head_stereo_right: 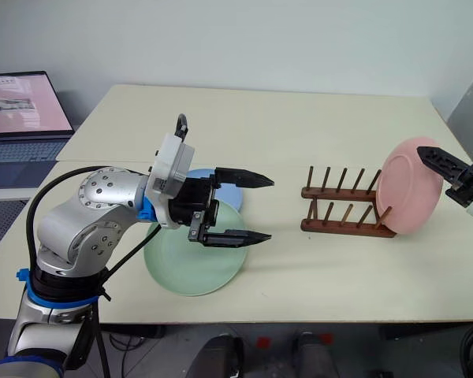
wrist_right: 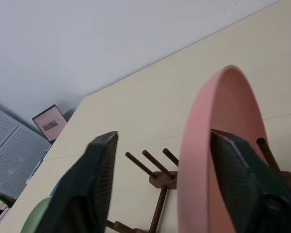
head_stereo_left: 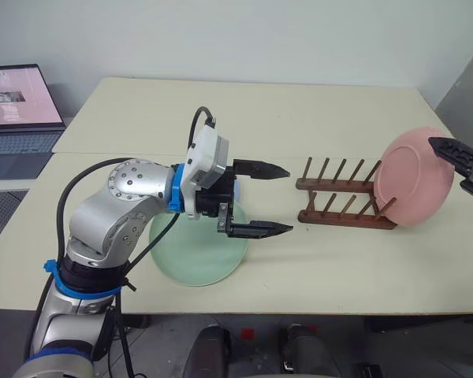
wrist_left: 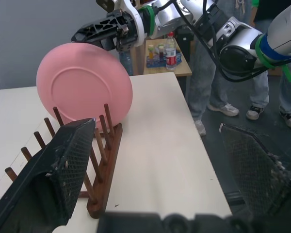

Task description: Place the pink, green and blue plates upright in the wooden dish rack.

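Rack contents: wooden dish rack (head_stereo_left: 343,197) carries the pink plate (head_stereo_left: 414,177) at the end nearest the right jaws (head_stereo_right: 457,175); plate stands upright on its rim among the end pegs, leaning slightly. The other peg slots hold nothing.
Pink plate look: salmon, matte, round, raised rim with a shallow circular well.
Right jaws: spread, one finger either side of the pink plate's upper rim; contact with the rim not certain from the wrist view, likely just apart.
Left jaws (head_stereo_left: 270,198): spread wide, pinching nothing, pointing level at the rack's free end, a short gap off.
Green plate (head_stereo_right: 191,253): pale mint, flat on the bench (head_stereo_left: 260,118), directly under the left jaws and wrist.
Blue plate (head_stereo_right: 221,189): light blue, flat, mostly hidden behind the left wrist, edge tucked against the green plate.
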Tool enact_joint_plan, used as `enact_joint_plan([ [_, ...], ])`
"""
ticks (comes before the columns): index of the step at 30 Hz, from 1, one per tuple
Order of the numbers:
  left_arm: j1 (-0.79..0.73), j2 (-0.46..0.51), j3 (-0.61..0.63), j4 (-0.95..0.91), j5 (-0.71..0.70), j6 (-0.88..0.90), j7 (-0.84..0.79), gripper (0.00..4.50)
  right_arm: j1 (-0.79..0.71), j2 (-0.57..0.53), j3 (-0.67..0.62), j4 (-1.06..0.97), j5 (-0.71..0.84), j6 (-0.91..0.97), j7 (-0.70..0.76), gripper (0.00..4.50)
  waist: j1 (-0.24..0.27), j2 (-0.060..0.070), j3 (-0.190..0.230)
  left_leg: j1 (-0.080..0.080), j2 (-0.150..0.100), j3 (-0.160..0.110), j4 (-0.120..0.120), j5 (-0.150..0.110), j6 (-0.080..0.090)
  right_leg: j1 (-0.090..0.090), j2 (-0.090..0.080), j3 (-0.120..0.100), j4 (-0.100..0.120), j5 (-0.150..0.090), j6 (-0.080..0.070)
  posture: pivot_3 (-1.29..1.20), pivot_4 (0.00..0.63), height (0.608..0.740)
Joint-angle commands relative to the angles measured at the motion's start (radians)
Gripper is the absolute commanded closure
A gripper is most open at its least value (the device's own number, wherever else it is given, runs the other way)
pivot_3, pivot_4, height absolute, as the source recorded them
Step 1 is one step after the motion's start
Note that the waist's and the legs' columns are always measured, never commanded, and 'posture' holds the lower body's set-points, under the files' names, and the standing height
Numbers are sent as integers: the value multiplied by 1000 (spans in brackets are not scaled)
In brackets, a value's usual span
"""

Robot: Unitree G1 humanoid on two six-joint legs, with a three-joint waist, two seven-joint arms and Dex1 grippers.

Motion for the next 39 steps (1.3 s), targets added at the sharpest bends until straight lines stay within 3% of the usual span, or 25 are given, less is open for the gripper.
enact_joint_plan([
  [1, 28, 44, 46, -20, 22, -3, 32, 0, 3, -89, -48, -48, -102, -125, 40, 149, 0, 1, 0, 0, 0, 0, 0, 0, 0, 0, 0, 0, 0, 0, 0, 0, 150, 740],
  [8, 174, 120, 205, -75, 20, 75, 212, 0, 123, -276, 88, -177, -354, -370, 372, 66, -7, 2, 1, -1, 2, 1, -1, 0, 0, -2, 1, 0, 0, 0, 0, 0, 150, 740],
  [12, 336, 124, 395, -184, 26, 150, 393, 0, 42, -348, 251, -233, -417, -493, 576, 66, -17, 3, 1, 1, 4, 0, -1, 0, 0, -2, 0, 1, 1, -2, -4, 0, 150, 740],
  [14, 385, 111, 448, -225, 4, 179, 455, 0, 1, -348, 315, -244, -430, -523, 634, 66, -21, 2, 2, 2, 7, 1, -1, 0, 0, -2, 0, 1, 1, -3, -4, 0, 150, 740],
  [18, 584, 46, 669, -336, -84, 265, 584, 0, -129, -276, 516, -295, -469, -585, 752, 66, -25, 1, 2, 2, 8, 1, -1, 0, 0, -1, -1, 0, 0, -3, -4, 0, 150, 740],
  [23, 812, -15, 818, -382, -214, 333, 638, 0, -198, -205, 631, -304, -511, -610, 826, 66, -18, 0, 3, 1, 8, 2, -1, 0, -1, -2, -2, 0, 0, -3, -5, 0, 150, 740],
  [30, 965, -113, 774, -342, -281, 356, 733, 0, -236, -147, 720, -314, -570, -636, 909, 66, 6, 0, 3, 1, 7, 0, 0, 0, -1, -6, -5, 0, 0, -3, -6, 0, 150, 740],
  [34, 941, -161, 716, -277, -275, 376, 816, 0, -236, -142, 729, -350, -568, -620, 929, 66, 8, -1, 3, 1, 6, 0, 0, 0, -1, -6, -8, 0, 0, -3, -7, 0, 150, 740],
  [38, 911, -144, 630, -232, -256, 417, 843, 0, -224, -146, 725, -400, -550, -599, 945, 66, 8, -1, 3, 0, 6, 1, -1, 0, -1, -4, -7, -1, 0, 0, -12, 0, 150, 740],
  [39, 896, -147, 621, -215, -258, 423, 856, 187, -222, -146, 724, -412, -547, -595, 946, 24, 8, -1, 3, 0, 6, 1, -1, 0, -1, -4, -6, -1, 0, 0, -12, 0, 150, 740],
])
